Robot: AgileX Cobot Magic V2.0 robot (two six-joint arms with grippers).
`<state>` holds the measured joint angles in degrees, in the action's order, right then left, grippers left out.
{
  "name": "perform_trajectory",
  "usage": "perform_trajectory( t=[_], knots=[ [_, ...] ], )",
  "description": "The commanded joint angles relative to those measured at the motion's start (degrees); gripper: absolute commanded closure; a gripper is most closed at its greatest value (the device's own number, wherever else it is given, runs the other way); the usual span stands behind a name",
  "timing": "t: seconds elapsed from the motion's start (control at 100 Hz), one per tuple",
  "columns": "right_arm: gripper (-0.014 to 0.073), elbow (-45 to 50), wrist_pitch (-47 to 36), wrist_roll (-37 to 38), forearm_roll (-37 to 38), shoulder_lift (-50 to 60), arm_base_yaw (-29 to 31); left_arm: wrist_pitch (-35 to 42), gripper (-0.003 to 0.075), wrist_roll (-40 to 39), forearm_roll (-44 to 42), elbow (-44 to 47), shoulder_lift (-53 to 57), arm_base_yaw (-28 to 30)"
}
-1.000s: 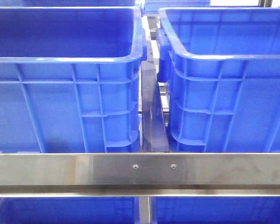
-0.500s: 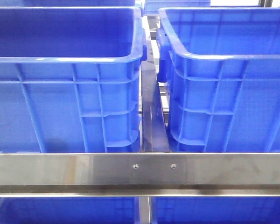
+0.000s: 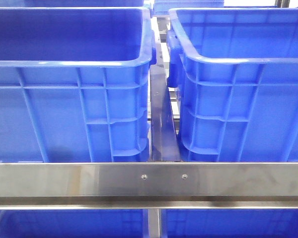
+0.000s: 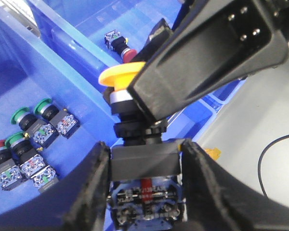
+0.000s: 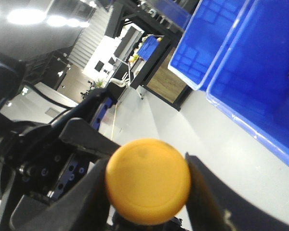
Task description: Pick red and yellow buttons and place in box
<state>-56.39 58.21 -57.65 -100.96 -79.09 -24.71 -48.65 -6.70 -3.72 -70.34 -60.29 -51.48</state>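
between your two hands a yellow button sits pinched, left hand shut on its black body, right hand closed at its yellow cap, both above the blue box where green buttons lie; front view shows only crates.

crates: blue, ribbed | held button: orange-yellow cap (black body) | loose buttons: green, red

Two blue crates, left and right, stood side by side behind a steel rail; no fingers showed.
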Motion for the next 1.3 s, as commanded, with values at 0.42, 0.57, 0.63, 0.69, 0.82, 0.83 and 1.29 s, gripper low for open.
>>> perform_trajectory(
  t=[0.42,0.57,0.63,0.69,0.82,0.83,1.29],
  knots=[
    [0.0484,-1.9,4.0,-0.5,-9.0,1.8,-0.1,2.4,0.0219,0.0,0.1,-1.5,0.9,-0.2],
    [0.0484,-1.9,3.8,-1.9,-9.0,1.8,0.0,2.4,0.0120,-0.1,-0.9,-1.5,0.9,-0.2],
    [0.0484,-1.9,3.0,-2.8,-9.0,1.8,0.1,2.5,0.0120,-1.0,-1.6,-1.5,1.0,-0.2],
    [0.0484,-2.0,1.7,-4.5,-8.9,1.9,0.9,2.6,0.0120,-1.8,-2.3,-1.5,1.2,0.0],
    [0.0484,-2.0,0.0,-7.8,-9.0,2.1,4.6,2.6,0.0120,-4.6,-4.2,-1.5,1.2,1.2],
    [0.0484,-2.0,0.0,-7.8,-9.0,2.1,4.8,2.6,0.0120,-4.7,-4.4,-1.5,1.2,1.3],
    [0.0484,-2.0,5.6,-8.3,-6.6,2.1,16.9,6.7,0.0120,-8.4,-9.3,3.6,3.9,19.3]
  ],
)
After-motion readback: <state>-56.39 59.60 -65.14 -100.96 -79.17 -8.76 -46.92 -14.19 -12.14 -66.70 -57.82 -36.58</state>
